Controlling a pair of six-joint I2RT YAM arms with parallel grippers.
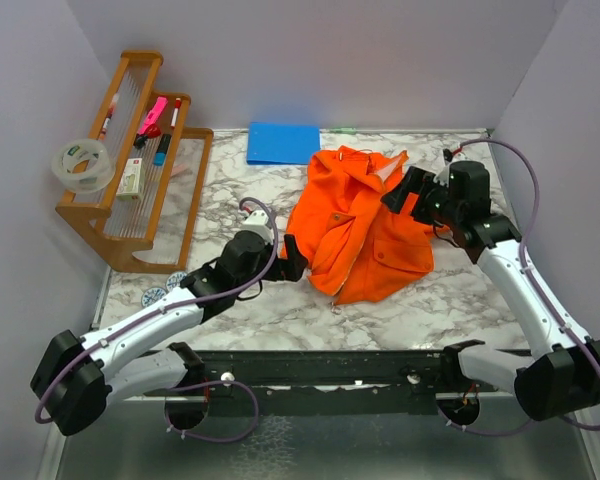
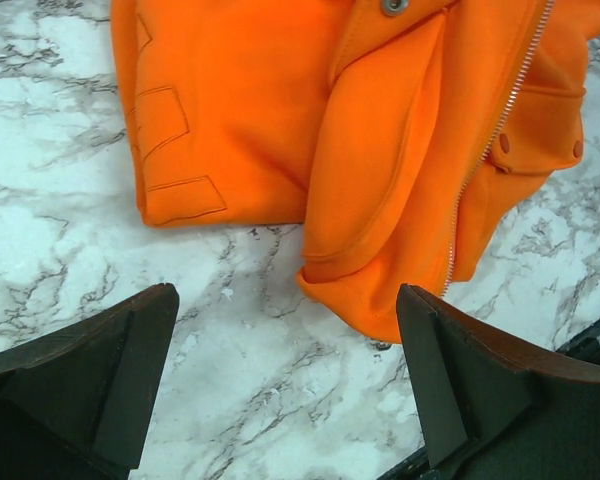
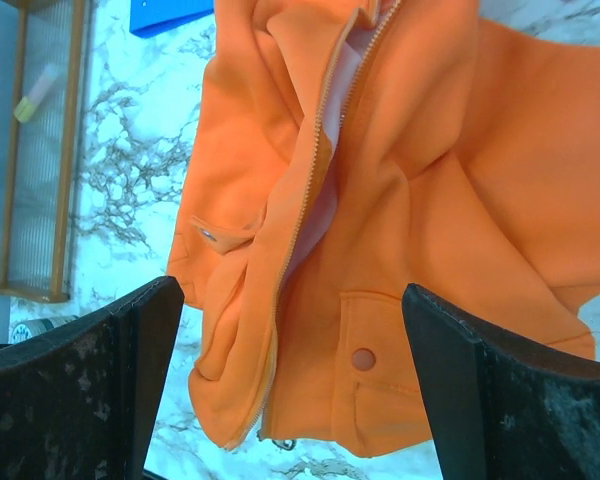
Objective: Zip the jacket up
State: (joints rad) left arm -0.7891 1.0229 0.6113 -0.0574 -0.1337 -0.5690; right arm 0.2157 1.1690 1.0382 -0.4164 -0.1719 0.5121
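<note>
Orange fabric jacket (image 1: 365,225) lay crumpled on the right half of the white marble-patterned table (image 1: 230,300) in the overhead view, collar toward the far side and hem toward the near side. A flat blue rectangle (image 1: 283,143) sat just beyond it to the far left, and a slatted wooden rack (image 1: 130,200) holding a clear tape roll (image 1: 82,165) and pens stood along the left wall. The left gripper (image 1: 292,258) hovered at the garment's near-left edge; whether it touched the cloth could not be told from above. The right gripper (image 1: 405,190) hung over the far-right part, near the collar.

From the left wrist camera, that gripper's dark fingers (image 2: 100,380) were spread wide with only bare marble between them, the orange hem lying just beyond their tips. A metal zipper strip (image 2: 490,140) ran down the right side of the cloth beside a flapped pocket with two orange snaps (image 2: 503,143).

From the right wrist camera, the right arm's black fingers (image 3: 90,390) were likewise spread wide above the jacket, gripping nothing. Between them the front gaped open, pale pink lining (image 3: 325,190) showing along the zipper teeth, and a pocket snap (image 3: 361,358) lay near the hem
</note>
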